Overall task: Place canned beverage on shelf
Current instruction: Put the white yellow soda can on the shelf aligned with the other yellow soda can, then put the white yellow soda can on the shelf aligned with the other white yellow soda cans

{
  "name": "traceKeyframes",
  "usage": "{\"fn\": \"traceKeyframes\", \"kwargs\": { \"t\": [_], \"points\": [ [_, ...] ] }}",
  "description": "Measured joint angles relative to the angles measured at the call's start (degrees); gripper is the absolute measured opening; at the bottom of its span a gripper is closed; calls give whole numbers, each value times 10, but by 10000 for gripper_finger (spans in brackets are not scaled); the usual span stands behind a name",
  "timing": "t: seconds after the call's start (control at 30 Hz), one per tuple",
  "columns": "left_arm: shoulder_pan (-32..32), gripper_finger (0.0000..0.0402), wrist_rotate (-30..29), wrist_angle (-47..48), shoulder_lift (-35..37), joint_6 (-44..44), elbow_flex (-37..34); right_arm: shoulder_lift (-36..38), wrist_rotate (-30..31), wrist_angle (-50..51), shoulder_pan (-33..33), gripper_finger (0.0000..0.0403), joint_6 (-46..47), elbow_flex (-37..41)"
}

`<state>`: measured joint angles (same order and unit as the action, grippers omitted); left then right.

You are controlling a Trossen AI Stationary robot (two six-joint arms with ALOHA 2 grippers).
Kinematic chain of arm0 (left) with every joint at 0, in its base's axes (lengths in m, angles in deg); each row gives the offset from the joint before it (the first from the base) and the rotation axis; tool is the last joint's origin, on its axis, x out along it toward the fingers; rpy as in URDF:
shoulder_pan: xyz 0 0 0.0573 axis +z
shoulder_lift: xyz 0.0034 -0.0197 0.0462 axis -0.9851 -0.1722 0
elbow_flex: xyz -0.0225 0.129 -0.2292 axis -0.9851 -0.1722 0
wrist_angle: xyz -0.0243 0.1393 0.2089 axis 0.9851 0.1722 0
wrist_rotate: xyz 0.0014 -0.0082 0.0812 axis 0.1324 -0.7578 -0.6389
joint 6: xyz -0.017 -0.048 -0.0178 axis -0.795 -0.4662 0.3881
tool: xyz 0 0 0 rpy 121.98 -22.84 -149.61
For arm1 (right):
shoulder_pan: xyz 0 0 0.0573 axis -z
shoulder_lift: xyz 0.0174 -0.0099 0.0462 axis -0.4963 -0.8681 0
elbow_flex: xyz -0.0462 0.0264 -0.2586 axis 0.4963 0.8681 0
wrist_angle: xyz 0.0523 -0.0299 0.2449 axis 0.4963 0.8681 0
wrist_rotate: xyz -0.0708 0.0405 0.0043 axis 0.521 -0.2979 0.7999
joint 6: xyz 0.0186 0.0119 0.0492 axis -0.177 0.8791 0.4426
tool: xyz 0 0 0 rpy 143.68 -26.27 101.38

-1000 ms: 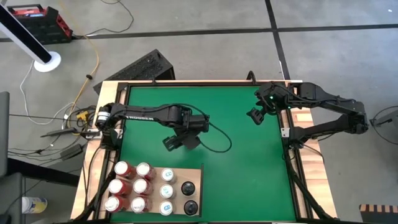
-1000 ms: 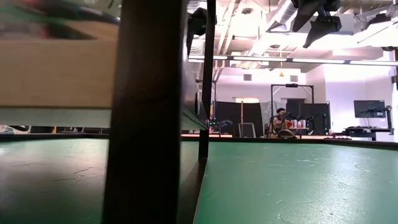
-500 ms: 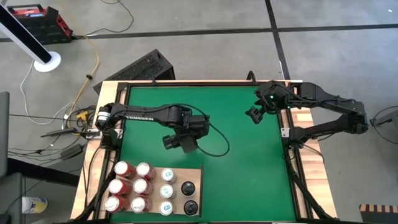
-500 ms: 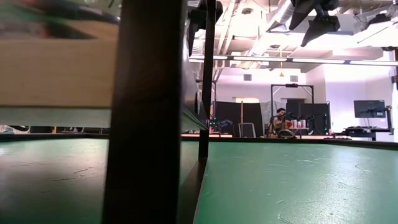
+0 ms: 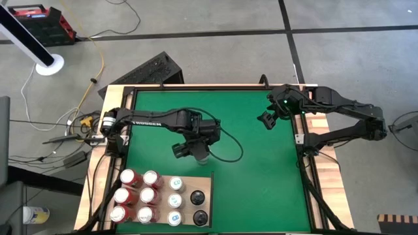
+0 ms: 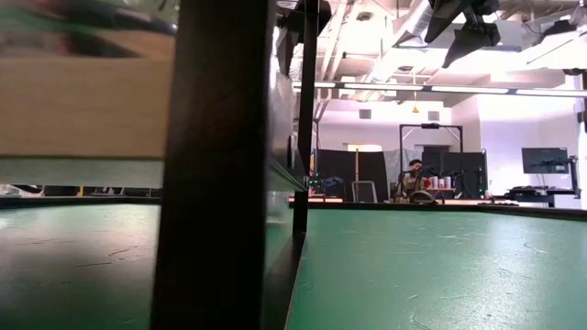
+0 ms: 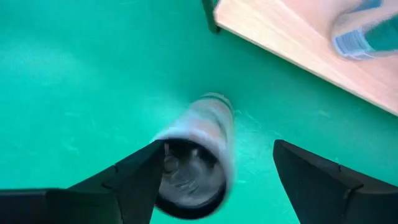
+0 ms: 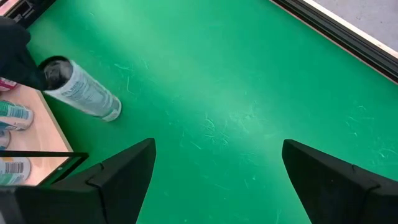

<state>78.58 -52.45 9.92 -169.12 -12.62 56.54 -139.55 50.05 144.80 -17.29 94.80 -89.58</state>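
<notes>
A slim silver can (image 7: 198,155) is on the green mat below the open fingers of my left gripper (image 7: 219,146), just beyond the shelf's far right corner. In the right wrist view the can (image 8: 84,92) slants with its dark top end up at the gripper and its bottom end low on the mat. The fingers stand wide, with a clear gap beside one of them. The shelf (image 5: 204,184), a pale wooden board at the near left, carries several red, white and black cans. My right gripper (image 5: 268,121) hovers open at the far right, holding nothing. My left gripper comes from above, slanting down, with the can's top rim (image 7: 168,163) close below one finger (image 7: 140,171). The other finger (image 7: 311,174) is clear of it. I cannot tell whether the near finger touches the can. The can is blurred.
The shelf's dark frame post (image 6: 215,165) fills the left of the low view. A black cable (image 5: 228,147) loops over the mat beside my left gripper. Bare green mat lies in the middle and to the right. Black rails (image 5: 300,156) edge the mat.
My left gripper has stayed in place and rolled at the wrist. The pale can now shows below it in the high view, near the shelf's far corner. My right arm has kept still.
</notes>
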Motion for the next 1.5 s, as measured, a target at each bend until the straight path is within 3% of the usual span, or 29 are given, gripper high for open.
{"fn": "traceKeyframes", "kwargs": {
  "t": [0.6,0.73,0.87,0.97,1.2,1.27,1.5],
  "points": [
    [2,288,-30,-27,0,-20,0,0,-1,-1,0,374,-1,0],
    [6,288,-19,-41,0,-67,0,0,-2,-1,0,374,-1,0],
    [30,288,54,-75,0,-214,0,0,-2,-1,-7,374,-1,0],
    [62,288,88,-131,0,-395,0,0,-2,-1,-18,374,13,0],
    [138,288,6,-184,-6,-862,1,-1,32,-1,-46,374,66,0],
    [147,288,-14,-185,-11,-908,1,-6,41,-1,-54,374,70,0],
    [107,288,-59,-242,-57,-942,0,-32,45,2,-69,374,69,0]
  ]
}}
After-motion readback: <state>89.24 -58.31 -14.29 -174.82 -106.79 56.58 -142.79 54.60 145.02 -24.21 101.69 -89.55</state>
